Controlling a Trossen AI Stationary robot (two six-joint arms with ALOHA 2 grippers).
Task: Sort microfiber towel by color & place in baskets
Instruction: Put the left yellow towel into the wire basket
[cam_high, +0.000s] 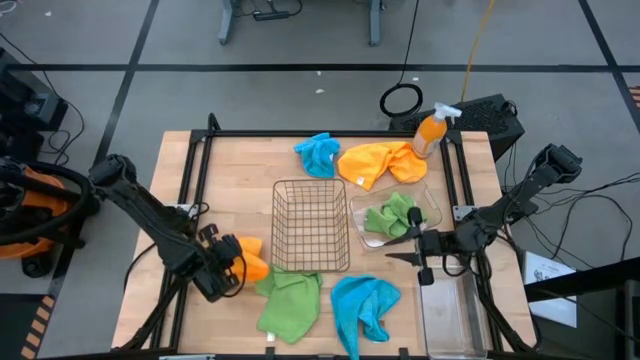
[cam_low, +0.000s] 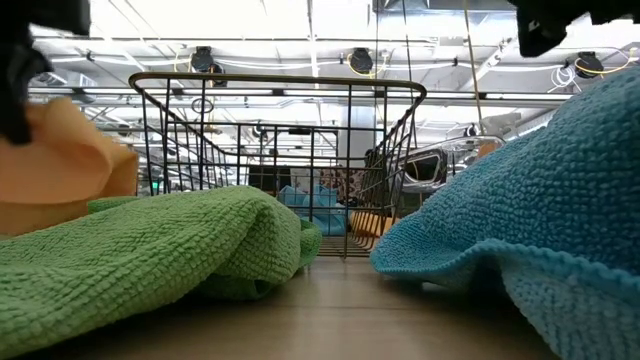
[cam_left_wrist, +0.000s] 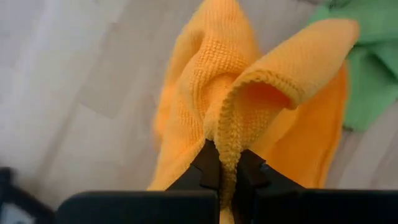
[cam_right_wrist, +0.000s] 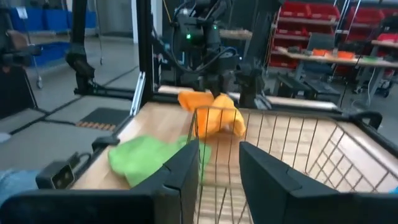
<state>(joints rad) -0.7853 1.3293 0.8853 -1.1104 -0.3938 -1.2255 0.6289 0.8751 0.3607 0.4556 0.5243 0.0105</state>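
On the pale wood table (cam_high: 230, 175) lie fuzzy towels: an orange one (cam_high: 250, 258) at the near left, a green one (cam_high: 290, 303) and a bright blue one (cam_high: 362, 308) at the near edge. Farther off are a small blue towel (cam_high: 318, 154) and a big orange towel (cam_high: 385, 162). Another green towel (cam_high: 395, 215) sits in a clear tub (cam_high: 430, 205). The wire basket (cam_high: 310, 225) is copper-coloured, the spray bottle (cam_high: 432, 130) orange with a white head.

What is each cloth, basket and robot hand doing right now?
Left gripper: shut on orange towel.
Right gripper: open, empty.
Wire basket: empty.
Tub: holds a green towel.
Bin: empty.
Other orange towel: crumpled on the table.
Spray bottle: upright.
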